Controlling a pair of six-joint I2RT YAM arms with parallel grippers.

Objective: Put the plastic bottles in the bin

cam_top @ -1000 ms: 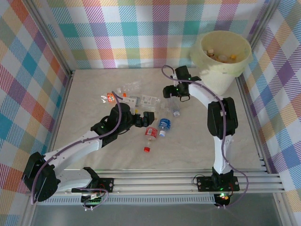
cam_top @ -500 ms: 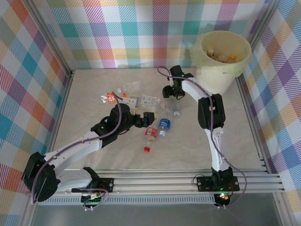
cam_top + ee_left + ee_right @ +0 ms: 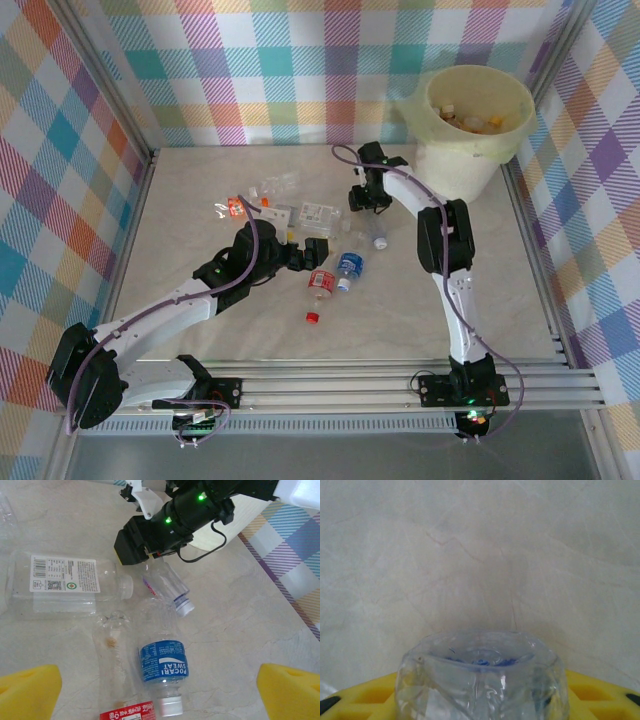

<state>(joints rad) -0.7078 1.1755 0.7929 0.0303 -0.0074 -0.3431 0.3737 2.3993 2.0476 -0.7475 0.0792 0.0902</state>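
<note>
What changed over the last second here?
The right arm moved down, and the right gripper closed around a clear bottle lying on the table. The left gripper stayed open over the other bottles, which have not moved.

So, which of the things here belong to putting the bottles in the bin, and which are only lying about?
Belong to the job:
- bin
- blue-label bottle
- white-label bottle
- white-capped bottle
- red-label bottle
- crushed clear bottles

Only lying about:
- metal rails
- plaid walls
</note>
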